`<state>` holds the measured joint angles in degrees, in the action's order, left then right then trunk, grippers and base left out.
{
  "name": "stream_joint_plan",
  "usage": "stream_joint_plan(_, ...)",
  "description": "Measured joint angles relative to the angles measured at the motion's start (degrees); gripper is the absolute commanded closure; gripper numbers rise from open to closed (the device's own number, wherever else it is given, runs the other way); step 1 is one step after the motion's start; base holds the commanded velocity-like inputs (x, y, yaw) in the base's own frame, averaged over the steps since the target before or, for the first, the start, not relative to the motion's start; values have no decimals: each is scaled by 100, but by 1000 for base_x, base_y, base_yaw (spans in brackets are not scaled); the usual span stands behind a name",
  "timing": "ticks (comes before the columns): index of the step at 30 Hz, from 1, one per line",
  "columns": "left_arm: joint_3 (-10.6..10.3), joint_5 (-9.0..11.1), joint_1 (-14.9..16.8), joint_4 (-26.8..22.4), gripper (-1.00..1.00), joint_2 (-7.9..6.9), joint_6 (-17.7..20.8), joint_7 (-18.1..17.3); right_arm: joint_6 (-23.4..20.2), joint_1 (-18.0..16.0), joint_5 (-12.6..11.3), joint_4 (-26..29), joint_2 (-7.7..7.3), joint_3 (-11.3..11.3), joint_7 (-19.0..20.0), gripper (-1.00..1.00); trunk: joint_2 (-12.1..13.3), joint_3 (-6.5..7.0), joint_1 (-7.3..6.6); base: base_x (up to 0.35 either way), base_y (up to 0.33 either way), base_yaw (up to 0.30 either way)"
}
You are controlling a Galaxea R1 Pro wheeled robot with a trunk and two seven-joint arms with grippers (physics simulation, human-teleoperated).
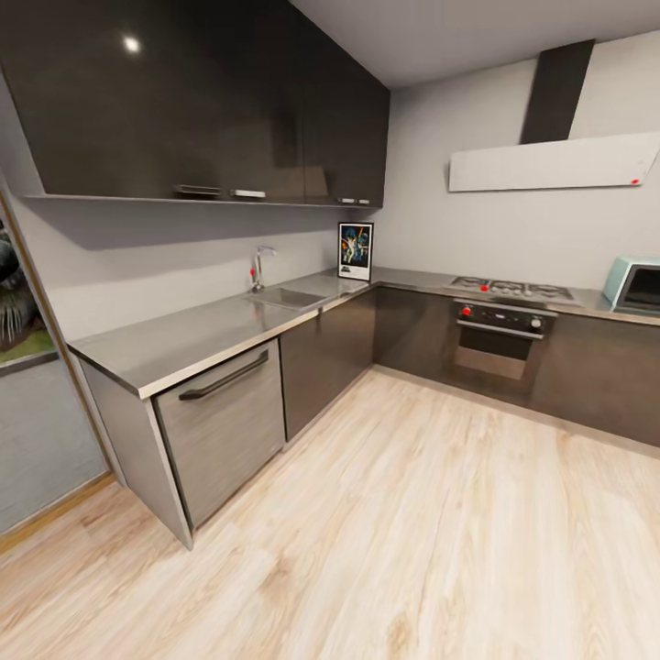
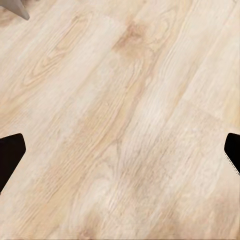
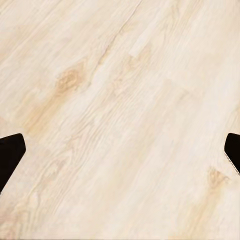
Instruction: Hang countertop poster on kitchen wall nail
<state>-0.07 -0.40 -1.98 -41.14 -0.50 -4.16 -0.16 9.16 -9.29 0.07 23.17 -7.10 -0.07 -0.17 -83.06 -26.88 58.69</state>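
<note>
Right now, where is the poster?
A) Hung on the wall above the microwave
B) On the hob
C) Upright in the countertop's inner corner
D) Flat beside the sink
C: the poster stands upright at the inner corner of the countertop, against the wall, between the sink and the hob.

Both grippers' fingertips (image 2: 10,157) (image 3: 10,157) — plain black, tapering wedges.

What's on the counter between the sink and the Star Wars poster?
Nothing. In the head view, only bare steel countertop lies between the sink and the poster, which stands upright in the corner.
</note>
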Motion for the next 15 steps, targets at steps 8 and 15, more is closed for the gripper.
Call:
stream_joint_plan(8,8,7,-2,5,-100,-2,-5,-2,311,7,1,-26,-5,-2,-13,-100,0,0,0,332,-15,0)
stream_joint_plan(15,14,8,-2,49,-100,-2,-5,-1,402,-6,1,90,-4,-16,-23,-100,0,0,0,321,-136,0)
